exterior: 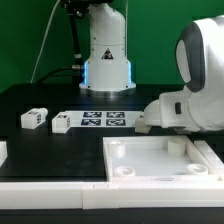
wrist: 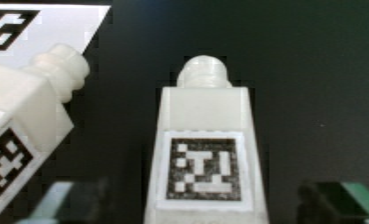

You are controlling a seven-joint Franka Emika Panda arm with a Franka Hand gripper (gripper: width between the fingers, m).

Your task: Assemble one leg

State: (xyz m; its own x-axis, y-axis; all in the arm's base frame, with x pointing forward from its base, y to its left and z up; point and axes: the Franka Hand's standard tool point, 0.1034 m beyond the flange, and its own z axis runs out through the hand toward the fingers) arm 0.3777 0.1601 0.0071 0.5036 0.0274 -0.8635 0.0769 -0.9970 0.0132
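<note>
In the wrist view a white leg (wrist: 202, 120) lies on the black table with its rounded peg pointing away and a square tag (wrist: 202, 166) on its top face. My gripper (wrist: 199, 205) is open and straddles it. The dark fingers (wrist: 346, 200) stand apart from both of its sides. A second tagged leg (wrist: 30, 110) lies tilted beside it. In the exterior view two other legs (exterior: 33, 118) (exterior: 62, 122) lie at the left. The arm (exterior: 185, 95) hides my gripper and the leg under it there.
The marker board (exterior: 103, 120) lies mid-table in front of the robot base (exterior: 106, 55). The large white panel (exterior: 160, 160) with corner sockets lies in front at the right. A white part (exterior: 2, 150) shows at the left edge. A tagged white corner (wrist: 12, 25) shows beyond the second leg.
</note>
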